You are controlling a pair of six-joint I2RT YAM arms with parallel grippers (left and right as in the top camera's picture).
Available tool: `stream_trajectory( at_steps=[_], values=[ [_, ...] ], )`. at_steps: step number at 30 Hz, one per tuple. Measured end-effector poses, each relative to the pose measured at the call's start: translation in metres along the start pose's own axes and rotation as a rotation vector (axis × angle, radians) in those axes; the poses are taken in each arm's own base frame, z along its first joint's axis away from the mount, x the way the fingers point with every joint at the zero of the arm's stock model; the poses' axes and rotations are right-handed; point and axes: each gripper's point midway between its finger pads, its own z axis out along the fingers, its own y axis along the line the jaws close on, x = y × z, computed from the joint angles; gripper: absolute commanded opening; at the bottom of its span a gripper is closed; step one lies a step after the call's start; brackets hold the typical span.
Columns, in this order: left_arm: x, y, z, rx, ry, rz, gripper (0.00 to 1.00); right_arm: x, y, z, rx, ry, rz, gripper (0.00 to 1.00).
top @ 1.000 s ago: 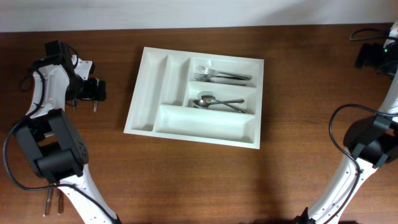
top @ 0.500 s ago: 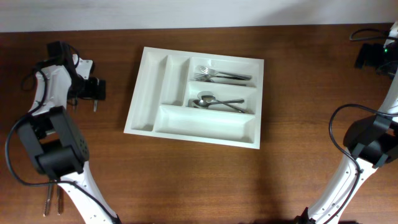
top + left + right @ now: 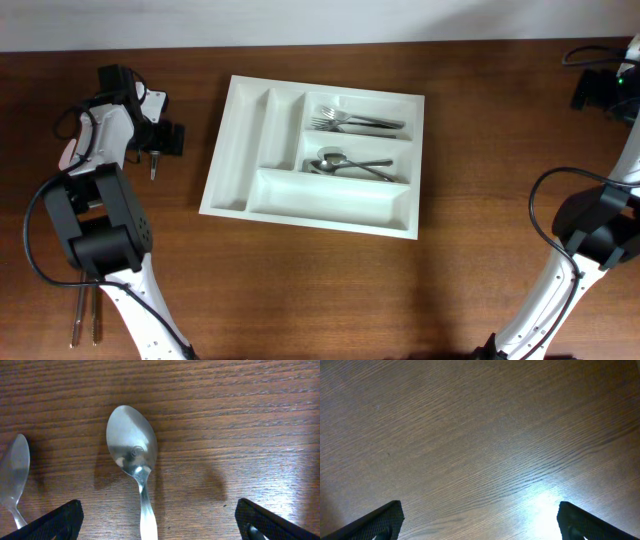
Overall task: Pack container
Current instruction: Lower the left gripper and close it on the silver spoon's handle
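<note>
Two long metal utensils (image 3: 75, 320) lie side by side at the near left edge of the wooden tabletop (image 3: 300, 290), just beside the base of the left arm; what kind they are is too small to tell.

Farther in, the container (image 3: 240, 150) sits flat near the middle of the tabletop, a little left of centre and slightly skewed. Its long near compartment runs along the front. Behind that, the middle compartment on the right holds several spoons (image 3: 350, 165), and the far one holds forks (image 3: 355, 122), all lying crosswise. The two narrow compartments stand along its left side.

To the left of the container and apart from it, the left gripper (image 3: 160, 524) points down at the wood, its jaws spread wide with nothing in them. A spoon (image 3: 132, 447) lies on the tabletop between them, bowl up and handle running toward the camera, touching neither fingertip. A second spoon (image 3: 12, 470) lies at the left edge of that view.

At the far right corner, well away from the container, the right gripper (image 3: 482, 521) also has its jaws fully apart and unloaded over bare wood.
</note>
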Motion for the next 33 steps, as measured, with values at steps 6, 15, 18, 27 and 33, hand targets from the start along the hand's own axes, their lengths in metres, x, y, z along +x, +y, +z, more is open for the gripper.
stream_trajectory(
  at_steps=[6, 15, 18, 27, 33],
  values=[
    [0.0079, 0.0005, 0.0065, -0.007, 0.035, -0.04, 0.99, 0.0, 0.0, 0.0, 0.0, 0.0, 0.0, 0.99],
    [0.0094, 0.0003, 0.0069, -0.005, 0.044, -0.081, 0.99, 0.0, 0.0, 0.0, 0.0, 0.0, 0.0, 0.99],
    [0.0092, 0.0005, 0.0069, -0.006, 0.044, -0.098, 0.9, 0.0, 0.0, 0.0, 0.0, 0.0, -0.001, 0.99],
    [0.0081, 0.0007, 0.0074, -0.008, 0.039, -0.118, 0.66, 0.0, 0.0, 0.0, 0.0, 0.0, -0.001, 0.99],
    [0.0074, 0.001, 0.0078, -0.009, 0.036, -0.123, 0.42, 0.0, 0.0, 0.0, 0.0, 0.0, 0.0, 0.99]
  ],
)
